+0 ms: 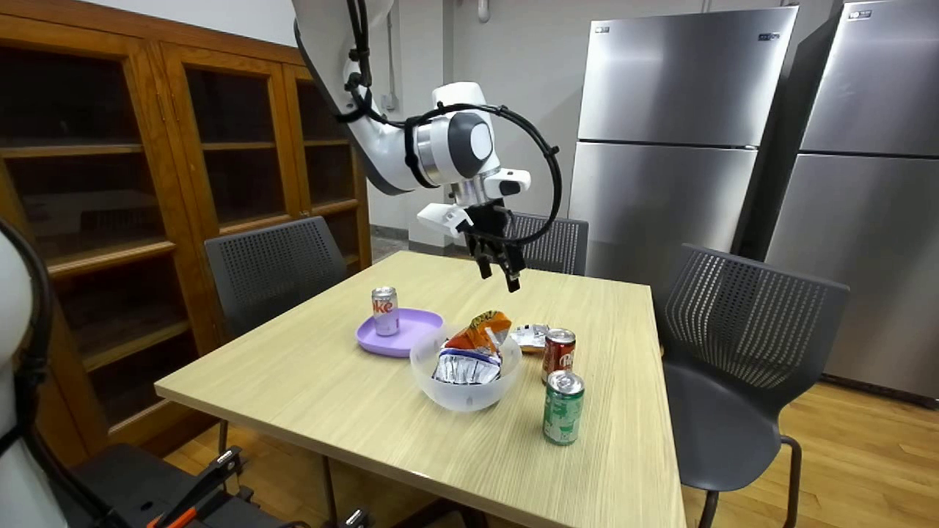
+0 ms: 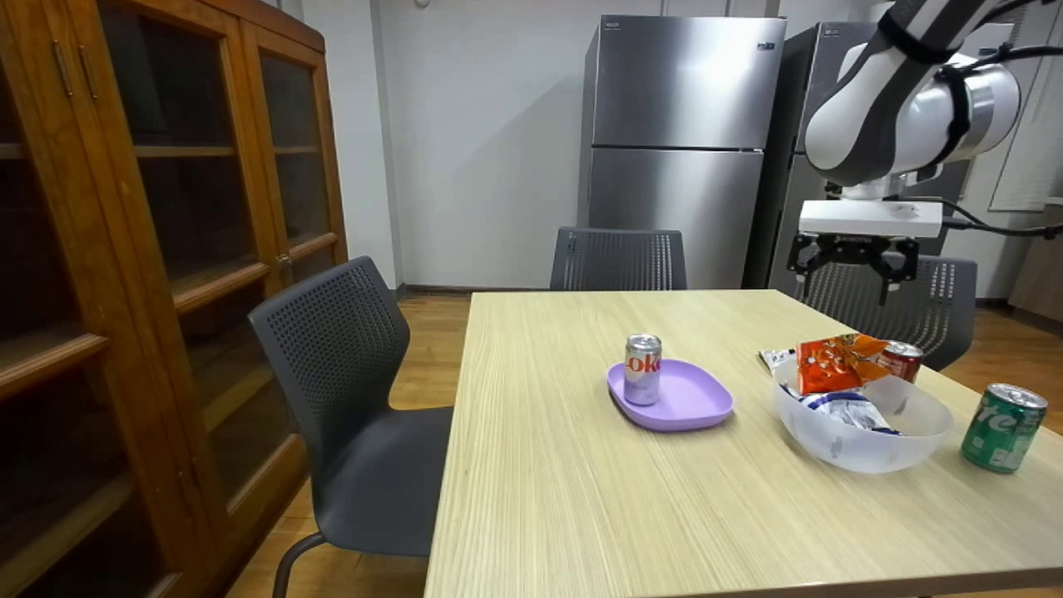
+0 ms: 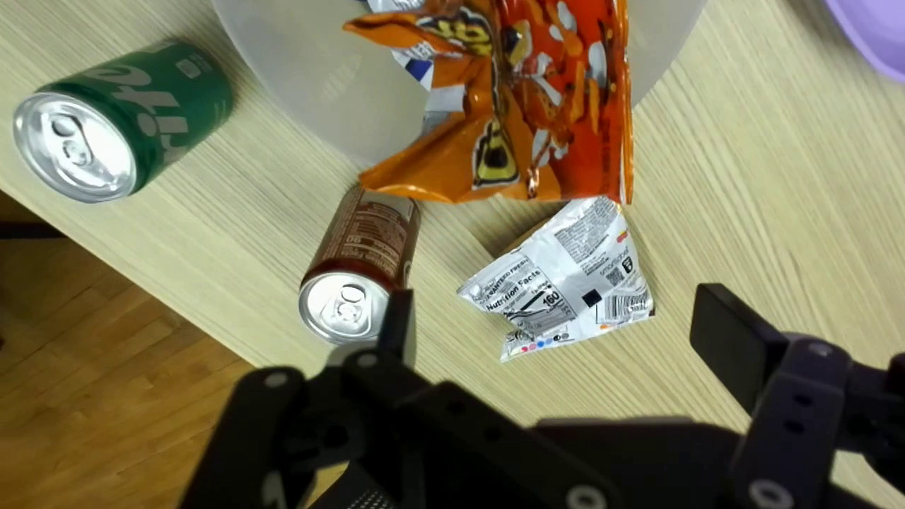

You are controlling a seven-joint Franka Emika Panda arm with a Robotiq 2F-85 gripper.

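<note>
Fingers (image 3: pixel 739 346) hang apart in open air, silver bag (image 3: pixel 576 272) below, red can (image 3: pixel 368 244) near the table edge (image 3: pixel 145 278).

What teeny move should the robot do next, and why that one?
Maybe lower the open gripper a little toward the white snack bag. It looks like a good choice: nothing is in the gripper, and in the wrist view the bag lies on the table, outside the bowl, roughly between the spread fingertips.

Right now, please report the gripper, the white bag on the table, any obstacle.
Gripper open, empty, above table. White bag lying on it, untouched. Possibly in the way: red can nearby, orange bag sticking up from bowl.
</note>
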